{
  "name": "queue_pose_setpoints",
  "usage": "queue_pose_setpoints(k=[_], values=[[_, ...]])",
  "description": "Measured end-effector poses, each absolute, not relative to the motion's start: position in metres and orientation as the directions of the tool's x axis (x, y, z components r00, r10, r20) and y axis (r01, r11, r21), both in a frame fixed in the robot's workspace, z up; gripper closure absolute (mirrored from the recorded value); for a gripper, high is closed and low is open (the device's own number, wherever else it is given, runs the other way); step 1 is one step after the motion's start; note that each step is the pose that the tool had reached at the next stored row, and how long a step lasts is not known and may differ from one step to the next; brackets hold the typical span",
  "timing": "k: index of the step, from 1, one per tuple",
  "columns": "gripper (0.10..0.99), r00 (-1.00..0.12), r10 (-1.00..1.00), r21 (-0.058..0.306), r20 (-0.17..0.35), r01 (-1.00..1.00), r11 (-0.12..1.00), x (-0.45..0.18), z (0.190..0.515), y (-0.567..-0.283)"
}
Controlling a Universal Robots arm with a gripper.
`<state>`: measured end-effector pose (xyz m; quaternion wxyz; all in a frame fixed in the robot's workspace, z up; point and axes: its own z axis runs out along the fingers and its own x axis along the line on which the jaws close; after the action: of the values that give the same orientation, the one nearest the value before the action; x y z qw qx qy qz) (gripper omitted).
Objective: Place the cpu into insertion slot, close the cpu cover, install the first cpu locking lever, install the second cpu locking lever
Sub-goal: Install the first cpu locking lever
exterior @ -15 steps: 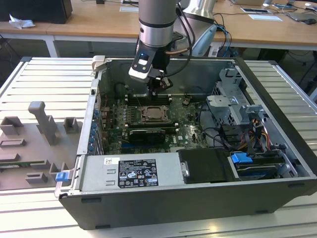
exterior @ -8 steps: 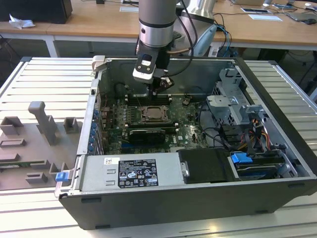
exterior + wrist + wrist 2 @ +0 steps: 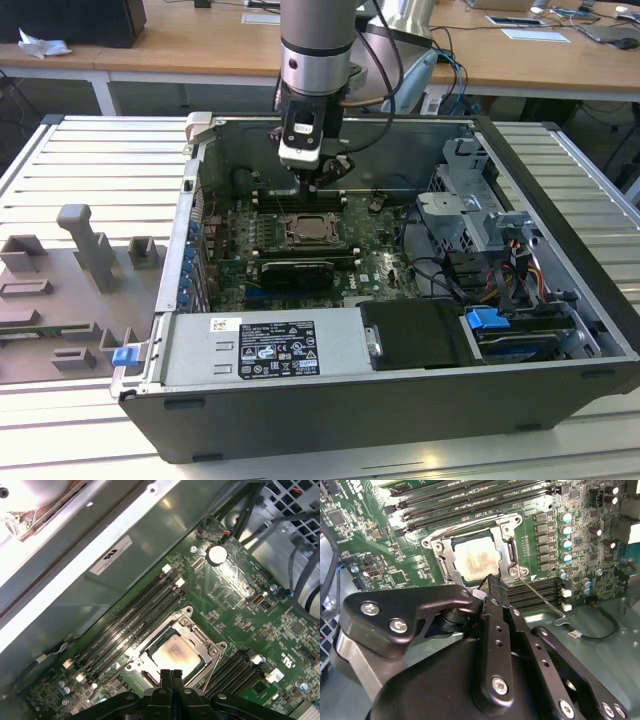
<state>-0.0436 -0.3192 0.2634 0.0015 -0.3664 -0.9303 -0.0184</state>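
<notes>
Office desks stand behind the slatted table [image 3: 60, 150] holding the open computer case [image 3: 330, 420]; the cpu [image 3: 477, 559] sits in the insertion slot [image 3: 312, 232], the cpu cover [image 3: 442, 555] lowered over it; the gripper [image 3: 171, 674] hangs near its far side, fingers pinched together on nothing, likely for pushing.

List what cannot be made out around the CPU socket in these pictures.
Second wrist view: the gripper covers the near edge of the cpu cover; whether its tips touch the cover is hidden.
First wrist view: the gripper hides part of the edge of the cpu.
Exterior view: the insertion slot is too small to tell whether the cover is locked down.
</notes>
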Motion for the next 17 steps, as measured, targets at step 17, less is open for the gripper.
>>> queue_pose_setpoints(k=[17], values=[[0.98, -0.858, 0.514, 0.033, 0.016, 0.514, 0.857, -0.0436, 0.2635, -0.3192]])
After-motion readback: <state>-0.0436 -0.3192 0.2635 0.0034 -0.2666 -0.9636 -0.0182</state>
